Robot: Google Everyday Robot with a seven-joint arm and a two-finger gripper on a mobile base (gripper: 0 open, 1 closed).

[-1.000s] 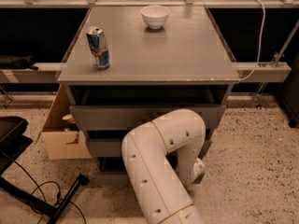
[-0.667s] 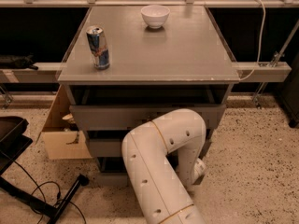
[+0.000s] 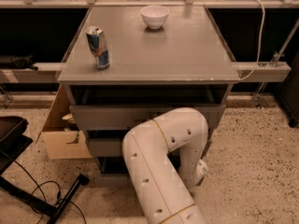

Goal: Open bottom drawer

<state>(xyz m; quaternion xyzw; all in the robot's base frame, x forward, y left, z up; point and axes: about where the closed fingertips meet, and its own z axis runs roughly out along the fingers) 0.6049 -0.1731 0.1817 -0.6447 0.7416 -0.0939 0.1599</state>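
The grey cabinet point(image 3: 154, 55) has three drawers stacked under its top. The bottom drawer point(image 3: 109, 178) shows only as a strip of grey front at the lower left. My white arm point(image 3: 161, 162) covers the rest of it and its knob. My gripper point(image 3: 201, 170) hangs low at the cabinet's lower right, at bottom-drawer height. It is mostly behind my forearm, and only a white end piece shows. The top drawer point(image 3: 117, 116) and the middle drawer point(image 3: 105, 146) stick out in steps above it.
A blue drink can point(image 3: 98, 47) and a white bowl point(image 3: 154, 16) stand on the cabinet top. A cardboard box point(image 3: 60, 129) sits on the floor to the cabinet's left. A black stand with cables point(image 3: 28, 190) lies at the lower left. Rails run behind.
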